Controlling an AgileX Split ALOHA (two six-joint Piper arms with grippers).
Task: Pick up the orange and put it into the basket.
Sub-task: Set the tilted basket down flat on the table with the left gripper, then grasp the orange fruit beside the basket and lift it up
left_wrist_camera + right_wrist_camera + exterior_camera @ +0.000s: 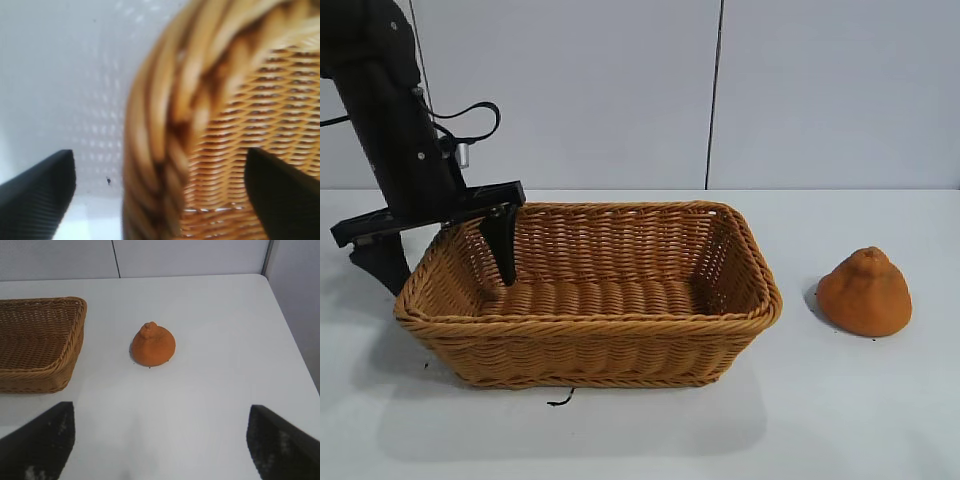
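Table: white table (880, 420), grey wall behind.
Orange: lumpy burnt-orange orange (865, 292) sits right of big woven tan basket (590, 345), not inside.
Left gripper (440, 248): fingers apart, straddling basket's left rim, holding nothing.
Right gripper (160, 440): fingers apart, facing orange, likely ready to grab.

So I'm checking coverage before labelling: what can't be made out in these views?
- Right arm: outside the exterior view; only its open jaws show in its wrist view.
- Basket floor near side: hidden by front wall.
- Basket rim: blurred, left wrist view.
- Orange underside: against table.
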